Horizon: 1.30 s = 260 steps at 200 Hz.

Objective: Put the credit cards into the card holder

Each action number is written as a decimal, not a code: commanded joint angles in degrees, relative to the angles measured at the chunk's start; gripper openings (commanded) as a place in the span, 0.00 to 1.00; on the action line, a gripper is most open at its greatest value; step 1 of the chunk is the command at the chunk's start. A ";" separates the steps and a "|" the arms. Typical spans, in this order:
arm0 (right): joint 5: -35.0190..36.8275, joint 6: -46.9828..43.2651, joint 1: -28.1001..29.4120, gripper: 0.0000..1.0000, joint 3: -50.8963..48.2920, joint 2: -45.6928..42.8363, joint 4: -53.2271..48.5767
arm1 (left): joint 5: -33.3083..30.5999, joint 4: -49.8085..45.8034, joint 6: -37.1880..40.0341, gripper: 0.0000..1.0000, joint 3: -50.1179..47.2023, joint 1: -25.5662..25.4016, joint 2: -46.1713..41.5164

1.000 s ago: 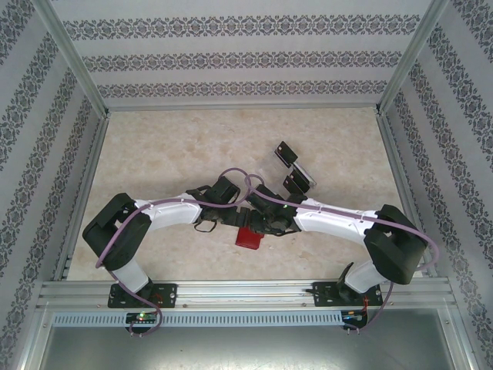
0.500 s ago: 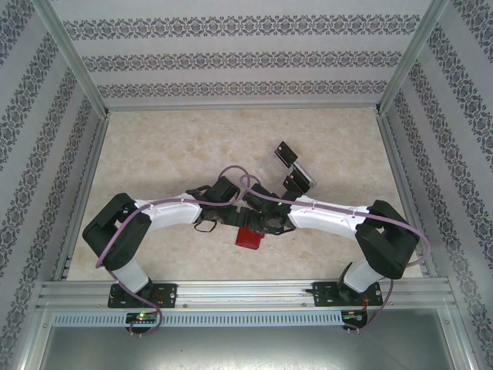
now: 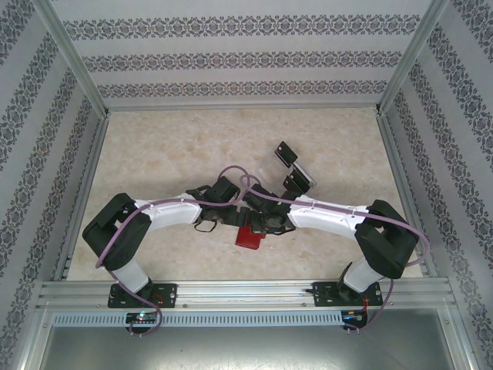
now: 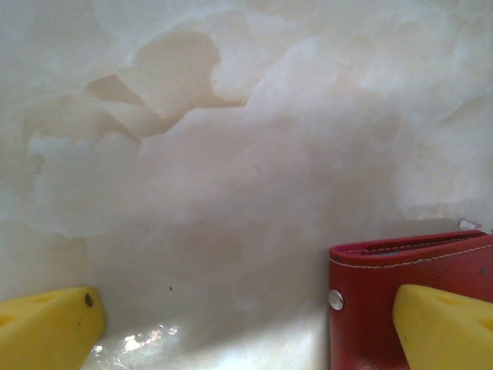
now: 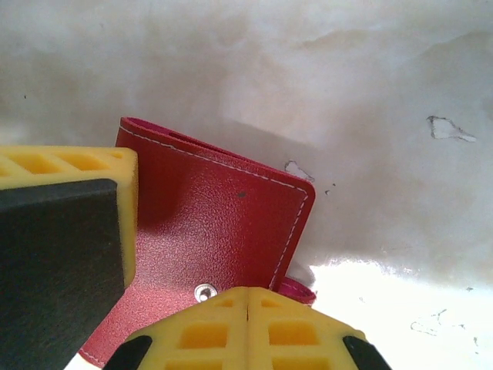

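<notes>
Wallet (image 5: 223,223): red, folded, flat on the counter (image 4: 231,154) between my hands.
Left hand (image 4: 246,327): fingers wide apart, one over the wallet.
Right hand (image 5: 246,327): fingers pressed together by the snap (image 5: 204,292).
Tip: I think I should hold one half down and lift the other slowly.

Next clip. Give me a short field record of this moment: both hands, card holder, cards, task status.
left hand: open wide, low over the table, one finger at the card holder
right hand: shut, tips together by the holder's snap stud; cannot tell if it grips the holder
card holder: red, folded, flat on the table
credit cards: black, farther back on the table, apart from the holder
task status: no card in either hand
</notes>
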 commanded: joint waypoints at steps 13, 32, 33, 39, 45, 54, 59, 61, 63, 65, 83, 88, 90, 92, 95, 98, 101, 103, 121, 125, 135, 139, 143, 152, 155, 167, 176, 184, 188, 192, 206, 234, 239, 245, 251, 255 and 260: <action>-0.62 0.67 0.41 0.00 0.70 -2.55 0.46 | 0.86 3.18 0.25 1.00 -2.94 -0.01 3.69; -1.36 1.20 0.59 0.00 0.86 -2.38 1.61 | 0.89 3.30 0.26 1.00 -2.99 -0.01 3.70; -1.40 1.24 0.59 0.00 0.92 -2.34 1.62 | 0.92 3.28 0.26 1.00 -2.98 -0.01 3.73; -1.56 1.31 0.69 0.00 1.17 -2.02 1.91 | 0.92 3.34 0.26 1.00 -3.02 -0.01 3.73; -1.57 1.32 0.76 0.00 1.28 -1.76 1.99 | 0.87 3.32 0.26 1.00 -3.06 -0.05 3.74; -1.68 1.36 0.80 0.00 1.48 -1.11 2.26 | 0.92 3.30 0.18 1.00 -3.00 -0.01 3.73; -1.82 1.35 0.85 0.00 1.58 -0.71 2.54 | 0.94 3.33 0.12 1.00 -3.07 -0.01 3.73; -1.90 1.41 0.85 0.00 1.59 -0.54 2.65 | 0.88 3.34 0.16 1.00 -3.06 -0.01 3.76; -1.94 1.42 0.85 0.00 1.55 -0.44 2.74 | 0.91 3.35 0.17 1.00 -3.04 -0.01 3.80; -2.13 1.45 0.86 0.00 1.45 -0.34 2.85 | 0.91 3.39 0.17 1.00 -3.03 -0.01 3.80; -2.55 1.87 0.96 0.00 1.33 0.58 3.85 | 0.95 3.49 0.09 1.00 -3.13 -0.06 3.83; -2.72 1.97 1.03 0.00 1.25 0.80 4.16 | 1.02 3.44 0.03 1.00 -3.15 -0.02 3.87; -2.79 2.07 1.03 0.00 1.24 0.85 4.35 | 0.99 3.50 0.01 1.00 -3.15 -0.01 3.87; -2.87 2.14 1.03 0.00 1.13 0.94 4.53 | 1.07 3.45 0.00 1.00 -3.15 -0.01 3.91; -2.98 2.20 1.11 0.00 1.08 0.90 4.78 | 1.04 3.50 0.00 1.00 -3.15 -0.01 3.87; -3.14 2.29 1.10 0.00 1.02 1.03 5.01 | 1.06 3.54 -0.01 1.00 -3.13 -0.01 3.84; -3.25 2.37 1.12 0.00 0.94 1.10 5.17 | 1.04 3.54 -0.01 1.00 -3.11 0.01 3.91; -3.34 2.41 1.16 0.00 0.88 1.18 5.28 | 1.03 3.51 -0.01 1.00 -3.12 -0.05 3.92; -3.28 2.72 1.54 0.00 0.81 1.65 5.71 | 0.95 3.46 0.08 1.00 -3.10 -0.04 3.84; -3.31 2.77 1.56 0.00 0.73 1.83 5.80 | 0.99 3.51 0.09 1.00 -3.13 -0.09 3.85; -3.41 2.97 1.56 0.00 0.46 1.98 6.24 | 1.01 3.38 0.15 1.00 -3.06 -0.01 3.89; -3.45 3.02 1.56 0.00 0.31 2.05 6.37 | 0.97 3.39 0.17 1.00 -3.09 -0.01 3.80; -3.38 3.11 1.56 0.00 0.23 2.10 6.46 | 1.00 3.41 0.15 1.00 -3.10 -0.08 3.82; -3.37 3.19 1.56 0.00 0.04 2.40 6.55 | 0.95 3.36 0.06 1.00 -3.12 -0.02 3.84; -3.33 3.21 1.56 0.00 -0.03 2.44 6.63 | 0.97 3.36 0.08 1.00 -3.10 -0.03 3.81; -3.52 3.30 1.56 0.00 -0.33 2.93 7.02 | 0.97 3.39 0.07 1.00 -3.24 -0.07 3.80; -3.52 3.30 1.56 0.00 -0.47 3.26 7.23 | 0.97 3.39 0.02 1.00 -3.22 -0.02 3.84; -3.69 3.37 1.56 0.00 -0.53 3.69 7.49 | 0.95 3.35 0.08 1.00 -3.23 -0.01 3.81; -3.79 3.37 1.56 0.00 -0.60 3.98 7.59 | 0.95 3.36 0.07 1.00 -3.21 -0.05 3.82; -3.86 3.37 1.55 0.00 -0.61 4.16 7.67 | 0.95 3.34 0.04 1.00 -3.15 -0.01 3.84; -4.02 3.48 1.56 0.00 -0.90 5.01 8.07 | 0.88 3.24 0.09 1.00 -3.04 -0.05 3.76; -4.46 3.73 1.56 0.00 -1.68 6.44 9.16 | 0.97 3.18 0.13 1.00 -2.98 -0.01 3.83; -4.49 3.81 1.51 0.00 -1.84 6.57 9.39 | 0.96 3.11 0.17 1.00 -2.93 -0.06 3.83; -4.50 3.85 1.47 0.00 -1.97 6.70 9.62 | 0.97 3.13 0.16 1.00 -2.95 -0.06 3.79; -4.57 3.96 1.49 0.00 -2.10 6.68 9.78 | 1.03 3.11 0.16 1.00 -2.93 -0.01 3.83; -4.58 4.00 1.49 0.00 -2.10 6.62 9.92 | 0.97 3.13 0.17 1.00 -2.96 -0.01 3.84; -4.57 4.04 1.49 0.00 -2.17 6.53 9.96 | 0.98 3.13 0.15 1.00 -2.97 -0.02 3.85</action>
